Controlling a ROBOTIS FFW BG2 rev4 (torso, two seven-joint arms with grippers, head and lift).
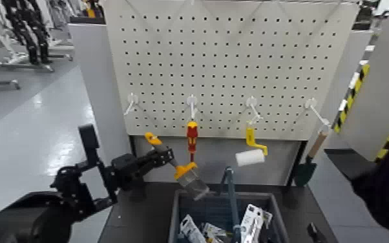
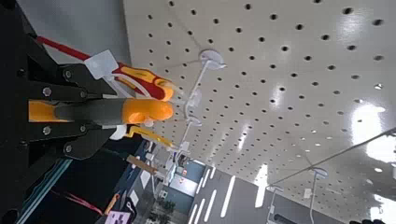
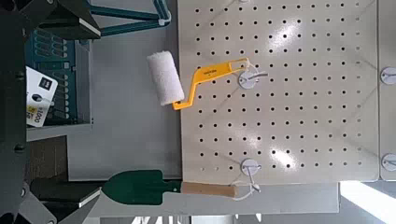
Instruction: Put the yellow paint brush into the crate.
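Clamped by left gripper [image 1: 147,163], yellow paint brush [image 1: 179,169] tilts bristles-down.

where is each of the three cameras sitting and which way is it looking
Head: high up, looking down at the pegboard and crate; left gripper holds the yellow paint brush.
Left wrist: looks along the fingers and brush handle at the pegboard.
Right wrist: faces the paint roller and trowel.
All share the pegboard.

The yellow brush [image 1: 174,164] slants bristles-down, held just above the far-left rim of the grey crate [image 1: 179,210].
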